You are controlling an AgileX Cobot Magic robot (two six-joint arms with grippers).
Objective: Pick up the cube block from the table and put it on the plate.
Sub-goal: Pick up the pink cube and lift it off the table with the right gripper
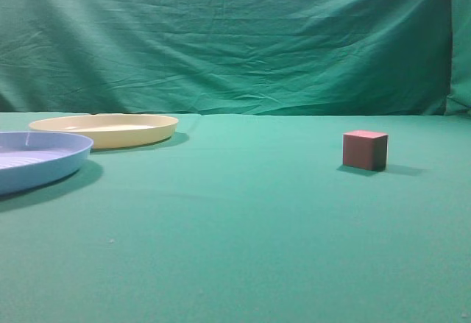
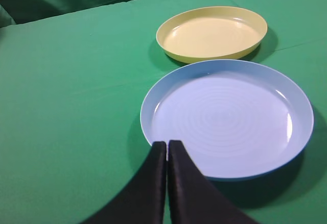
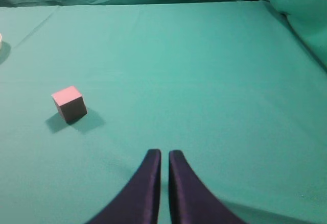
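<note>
The small red cube block sits on the green table at the right; it also shows in the right wrist view, left of and beyond my right gripper, which is shut and empty. The cream plate lies at the far left; in the left wrist view it is beyond the blue plate. My left gripper is shut and empty, its tips over the near rim of the blue plate. Neither gripper shows in the exterior view.
A light blue round plate lies at the left edge in front of the cream plate, and takes up the middle and right of the left wrist view. A green cloth backdrop hangs behind the table.
</note>
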